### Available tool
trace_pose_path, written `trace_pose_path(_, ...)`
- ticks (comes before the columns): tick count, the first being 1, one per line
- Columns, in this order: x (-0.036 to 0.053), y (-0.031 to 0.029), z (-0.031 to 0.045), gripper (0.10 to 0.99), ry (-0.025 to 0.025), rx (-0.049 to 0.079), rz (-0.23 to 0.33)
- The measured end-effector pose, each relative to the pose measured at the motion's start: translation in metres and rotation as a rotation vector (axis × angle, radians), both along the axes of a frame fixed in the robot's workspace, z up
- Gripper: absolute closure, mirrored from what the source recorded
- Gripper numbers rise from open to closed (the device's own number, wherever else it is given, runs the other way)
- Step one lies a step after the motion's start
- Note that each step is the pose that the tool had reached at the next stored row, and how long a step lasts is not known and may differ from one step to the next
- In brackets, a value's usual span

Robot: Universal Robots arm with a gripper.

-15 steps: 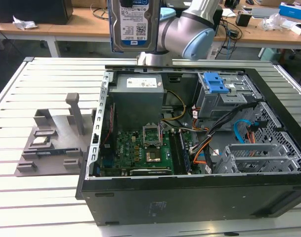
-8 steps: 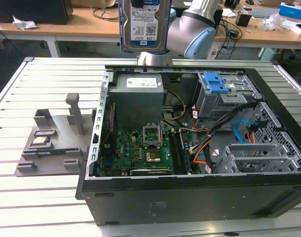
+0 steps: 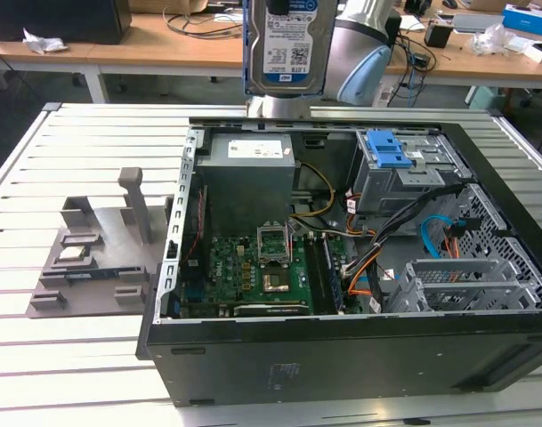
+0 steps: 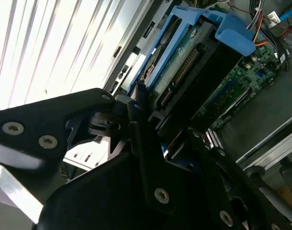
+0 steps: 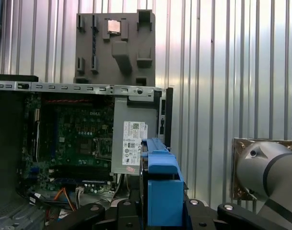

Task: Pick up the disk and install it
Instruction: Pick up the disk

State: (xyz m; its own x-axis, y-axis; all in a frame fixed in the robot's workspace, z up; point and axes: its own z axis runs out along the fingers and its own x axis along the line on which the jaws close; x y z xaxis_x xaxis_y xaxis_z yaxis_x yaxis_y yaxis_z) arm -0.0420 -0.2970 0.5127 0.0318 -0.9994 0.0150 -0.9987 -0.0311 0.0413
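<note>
Exterior view: disk (image 3: 288,44), upper part cut off

The bench (image 3: 93,374) is a pale metal top made of long parallel slats with dark grooves between them. An open black computer case (image 3: 342,360) lies on its side on it, across the middle and the exterior view's right, its open face turned upward. Just beside the case, toward the exterior view's left, a grey holder (image 3: 48,298) sits flat on the slats, with upright posts and blocks rising from its base.
</note>
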Motion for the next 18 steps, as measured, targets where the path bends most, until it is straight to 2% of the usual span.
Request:
trace_pose_path(11,0.0421,0.0,-0.0001,0.718,0.0,0.0,0.0)
trace_pose_path(18,0.0608,0.0,0.0,0.718,0.0,0.0,0.0)
